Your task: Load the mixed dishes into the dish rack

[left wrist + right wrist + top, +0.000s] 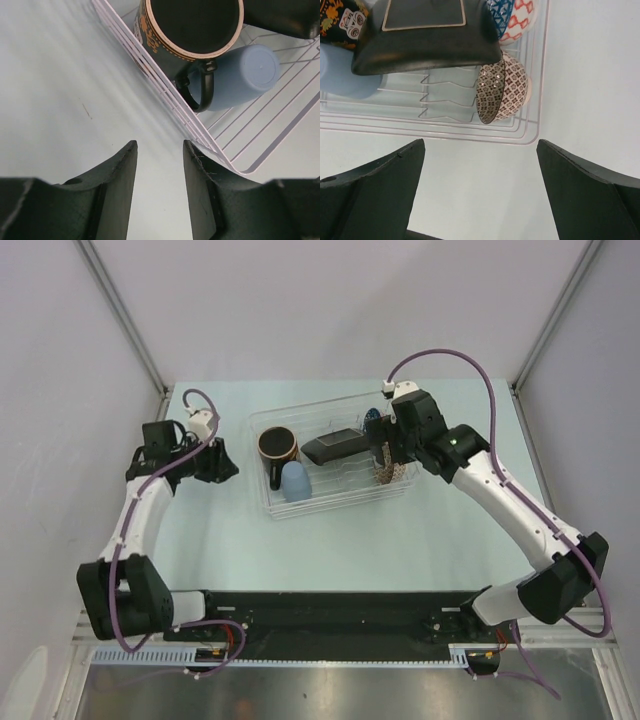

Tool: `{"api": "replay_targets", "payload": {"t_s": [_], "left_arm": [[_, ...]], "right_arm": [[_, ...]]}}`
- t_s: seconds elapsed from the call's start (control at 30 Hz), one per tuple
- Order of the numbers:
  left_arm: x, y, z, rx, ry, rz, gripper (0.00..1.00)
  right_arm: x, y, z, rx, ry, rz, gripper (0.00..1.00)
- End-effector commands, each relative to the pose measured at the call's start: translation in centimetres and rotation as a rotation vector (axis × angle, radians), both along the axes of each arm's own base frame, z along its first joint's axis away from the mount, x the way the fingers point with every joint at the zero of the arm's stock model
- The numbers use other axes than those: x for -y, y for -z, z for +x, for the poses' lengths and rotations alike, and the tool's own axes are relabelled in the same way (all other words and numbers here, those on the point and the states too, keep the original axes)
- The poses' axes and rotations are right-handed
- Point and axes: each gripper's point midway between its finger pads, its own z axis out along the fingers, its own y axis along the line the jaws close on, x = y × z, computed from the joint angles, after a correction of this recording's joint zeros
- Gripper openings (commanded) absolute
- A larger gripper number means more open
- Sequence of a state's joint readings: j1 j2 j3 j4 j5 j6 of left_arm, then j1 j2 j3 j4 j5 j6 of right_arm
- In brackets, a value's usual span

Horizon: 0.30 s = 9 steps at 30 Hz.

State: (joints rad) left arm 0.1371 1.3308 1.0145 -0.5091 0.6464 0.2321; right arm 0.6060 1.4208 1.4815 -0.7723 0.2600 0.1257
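**Five dishes in the rack (pixel 330 506), one plate not seen**

Both grippers hold nothing. The left gripper (pixel 159 150) has its jaws partly apart, and only bare table (pixel 60 100) shows between them. It hangs just outside the rack's left wall. The right gripper (pixel 480 150) has its jaws wide apart. It hangs at the rack's right end, near the beige bowl (pixel 502 92).

Inside the rack, the mug (pixel 190 25) sits at the left end. The cup (pixel 245 75) stands upside down just beside the mug's handle. The black plate (pixel 425 45) leans across the middle of the rack. The beige bowl stands on its edge at the right end. The blue bowl (pixel 512 17) is just behind it, partly hidden by the black plate.

So I think the job is almost done. The yellow plate is not in any picture, so I cannot tell where it is or if it has to go in.

The table around the rack shows no other dishes. The rack looks crowded. The leaning black plate covers much of the middle, so I think another plate would be a tight fit. The best gap looks to be along the near wall, between the cup and the beige bowl.
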Motion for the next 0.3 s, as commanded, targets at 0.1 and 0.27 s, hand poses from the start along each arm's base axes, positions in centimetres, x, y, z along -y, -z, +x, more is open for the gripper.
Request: {"api": "replay_targets", "payload": {"t_s": [0.1,0.27], "left_arm": [[-0.8,-2.9,-2.0,0.092,-0.077,0.071,0.47],[-1.5,-3.7,-2.9,0.122,-0.112,0.108,0.48]], "right_arm": [[-1.4,-3.1,-1.1,0.06,-0.059,0.14,1.0],[-1.3,-3.5,-1.3,0.062,-0.064,0.143,1.0]]}}
